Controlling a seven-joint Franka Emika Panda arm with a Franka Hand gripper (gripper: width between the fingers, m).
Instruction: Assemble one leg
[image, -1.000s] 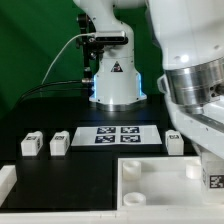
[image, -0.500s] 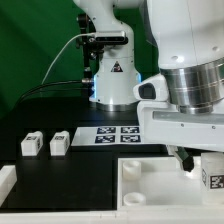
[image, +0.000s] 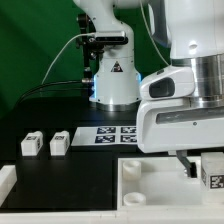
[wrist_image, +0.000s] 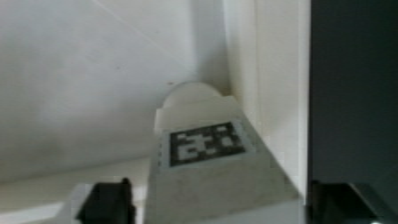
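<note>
A leg (wrist_image: 206, 150), a small white post with a square marker tag, stands upright on the white panel (wrist_image: 89, 90) close to its raised side wall. My gripper (wrist_image: 228, 205) is open, one dark finger (wrist_image: 111, 203) on each side of the leg, neither clearly pressing it. In the exterior view the same leg (image: 212, 172) shows at the right edge, over the panel (image: 150, 185), with one finger (image: 188, 166) just beside it. Two more legs (image: 33, 143) (image: 60, 142) lie on the black table at the exterior view's left.
The marker board (image: 112, 135) lies on the table behind the panel. The arm's base (image: 113, 80) with cables stands at the back. My arm's white body (image: 185, 90) fills the exterior view's right and hides the table there.
The arm has turned in place over the panel's right end. It now hides the leg that lay beside the marker board. The fingers have reached the leg on the panel.
</note>
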